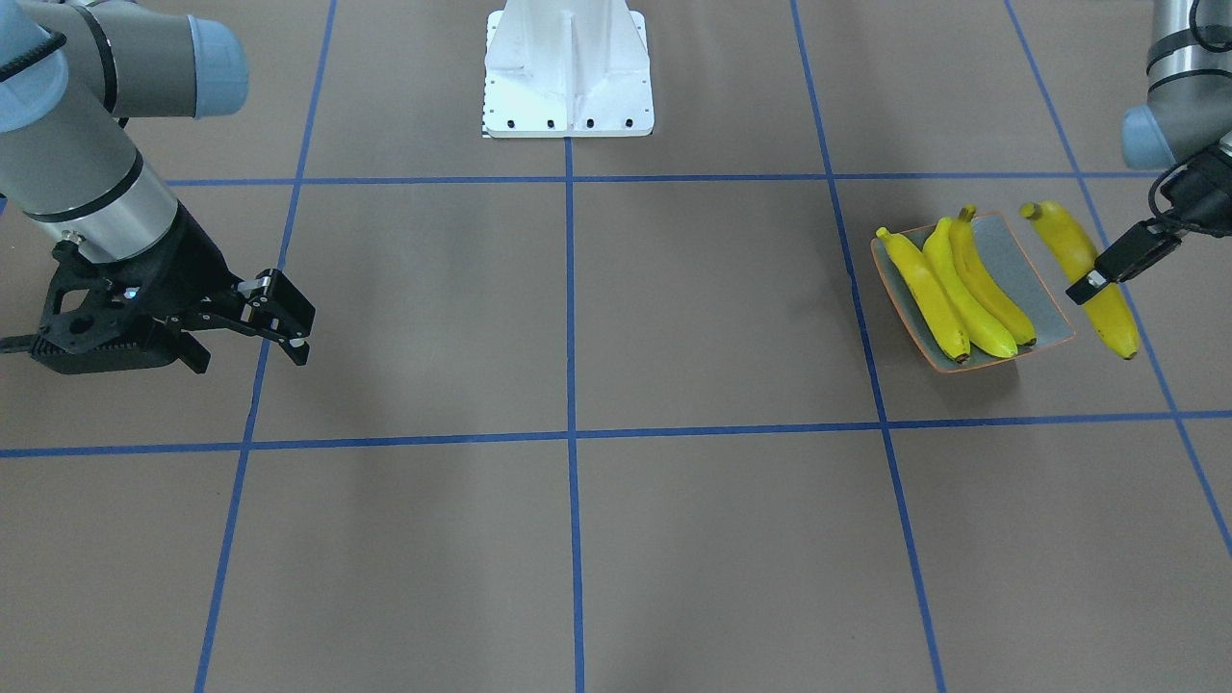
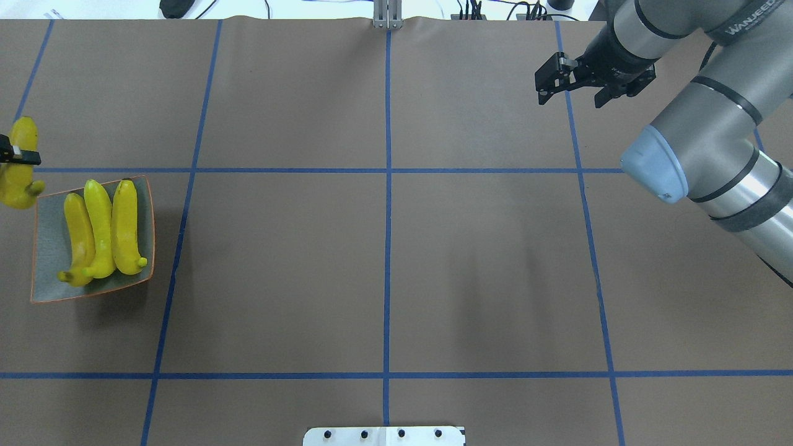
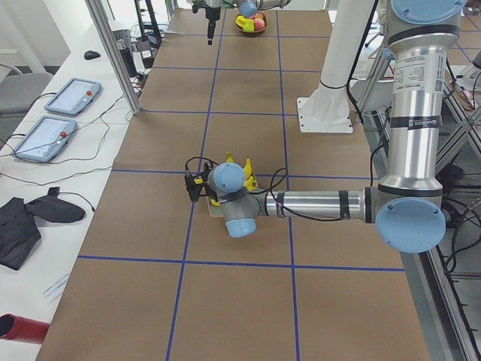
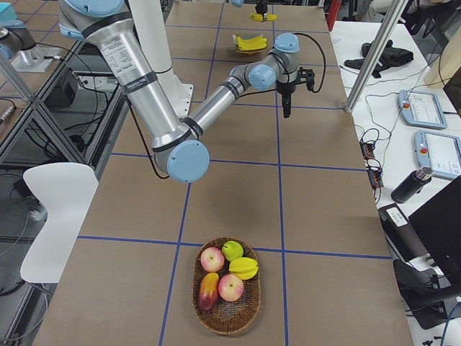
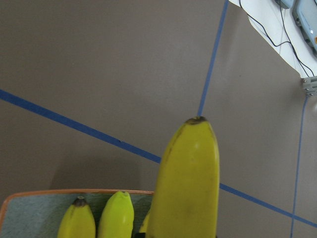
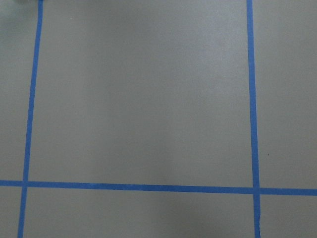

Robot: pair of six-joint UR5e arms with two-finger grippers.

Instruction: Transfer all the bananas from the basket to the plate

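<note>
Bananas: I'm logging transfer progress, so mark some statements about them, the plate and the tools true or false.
1. Three bananas lie side by side on the plate. True.
2. The fourth banana lies on the plate too. False: the left tool holds it off to the plate's side.
3. The right tool grips a banana. False: it is open and empty.
4. The right tool is far from the plate. True.

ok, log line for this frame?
left gripper: jaws shut on fourth banana, beside plate, not on it | on plate: three bananas | right gripper: jaws open, over table | basket: no bananas seen
</note>
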